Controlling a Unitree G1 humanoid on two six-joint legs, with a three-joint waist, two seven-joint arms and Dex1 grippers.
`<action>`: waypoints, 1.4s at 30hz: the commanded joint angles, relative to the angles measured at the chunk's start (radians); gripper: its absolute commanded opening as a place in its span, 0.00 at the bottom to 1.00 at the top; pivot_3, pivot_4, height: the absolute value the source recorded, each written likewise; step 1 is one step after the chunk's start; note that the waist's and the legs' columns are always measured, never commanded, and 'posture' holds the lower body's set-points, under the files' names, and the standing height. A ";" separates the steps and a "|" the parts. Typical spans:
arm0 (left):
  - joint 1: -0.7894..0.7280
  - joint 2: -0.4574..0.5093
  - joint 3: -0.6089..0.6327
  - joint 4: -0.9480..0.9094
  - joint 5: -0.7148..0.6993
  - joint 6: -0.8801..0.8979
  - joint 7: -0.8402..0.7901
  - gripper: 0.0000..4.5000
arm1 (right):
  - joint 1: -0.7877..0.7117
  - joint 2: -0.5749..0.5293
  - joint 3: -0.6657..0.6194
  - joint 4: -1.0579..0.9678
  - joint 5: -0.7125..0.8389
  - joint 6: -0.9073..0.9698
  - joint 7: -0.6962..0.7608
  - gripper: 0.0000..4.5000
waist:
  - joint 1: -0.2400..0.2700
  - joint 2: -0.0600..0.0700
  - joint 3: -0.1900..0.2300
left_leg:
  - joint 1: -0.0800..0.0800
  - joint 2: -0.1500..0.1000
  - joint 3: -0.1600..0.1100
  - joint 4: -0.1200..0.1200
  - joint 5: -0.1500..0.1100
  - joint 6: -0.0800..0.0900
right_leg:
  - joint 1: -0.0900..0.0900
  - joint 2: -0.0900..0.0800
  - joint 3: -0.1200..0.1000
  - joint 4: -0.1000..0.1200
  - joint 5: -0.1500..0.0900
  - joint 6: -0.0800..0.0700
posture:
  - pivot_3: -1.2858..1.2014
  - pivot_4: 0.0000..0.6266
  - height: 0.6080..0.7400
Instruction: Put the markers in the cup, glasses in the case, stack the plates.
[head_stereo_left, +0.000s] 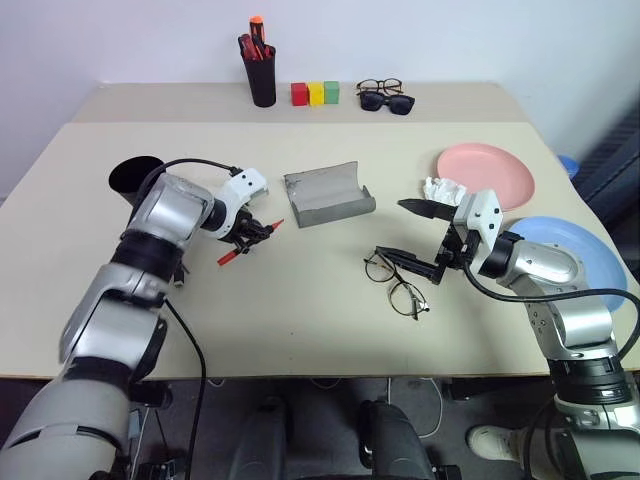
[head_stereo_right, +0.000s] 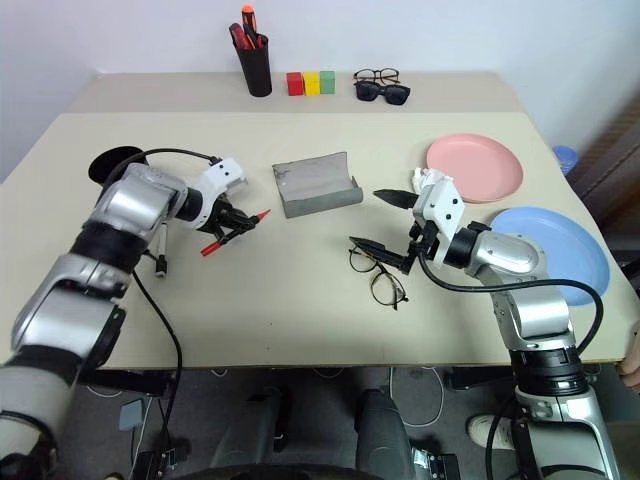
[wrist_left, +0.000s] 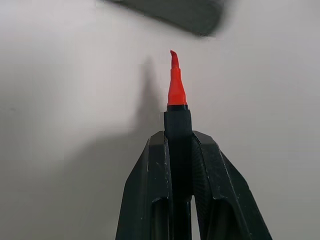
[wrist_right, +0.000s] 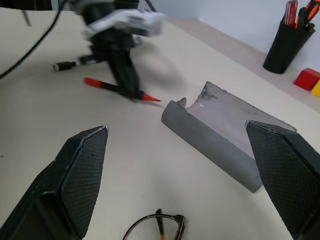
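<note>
Where fingers (wrist_left: 150, 190) hide its barrel, marker (wrist_left: 175, 85) in left tool (head_stereo_left: 250, 229) (clamped); right tool (head_stereo_left: 408, 232) agape, empty.

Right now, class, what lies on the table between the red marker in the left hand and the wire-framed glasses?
In the head views, the open grey rectangular glasses case lies just behind that stretch; otherwise bare tabletop.

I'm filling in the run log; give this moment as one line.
left gripper: shut on marker | right gripper: open above glasses | case: open

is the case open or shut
Open: the case lies with its hollow inside facing up, nothing in it, the glasses on the table beside it.
</note>
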 joint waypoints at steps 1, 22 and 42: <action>0.119 0.028 0.178 -0.351 -0.006 -0.003 0.172 0.01 | -0.044 0.024 -0.002 0.004 0.048 -0.016 0.036 1.00 | 0.000 0.000 0.000 | 0.000 0.000 0.000 0.000 0.000 0.000 | 0.000 0.000 0.001 0.000 0.000 0.000 | 0.52 0.24 1.00; 0.044 -0.244 0.610 0.005 0.134 -0.828 1.323 0.01 | -0.343 0.232 0.114 0.307 -0.004 -0.130 0.134 1.00 | 0.005 -0.002 0.000 | 0.011 0.000 0.000 0.001 0.002 -0.003 | 0.011 0.002 0.001 -0.001 0.004 0.001 | 0.52 0.24 1.00; 0.214 -0.253 0.527 0.083 0.106 -0.934 1.283 0.01 | -0.302 0.210 0.095 0.274 -0.013 -0.136 0.102 1.00 | 0.004 -0.002 0.000 | 0.011 0.000 0.000 0.000 0.003 -0.005 | 0.010 0.002 0.001 0.000 0.004 0.001 | 0.52 0.24 1.00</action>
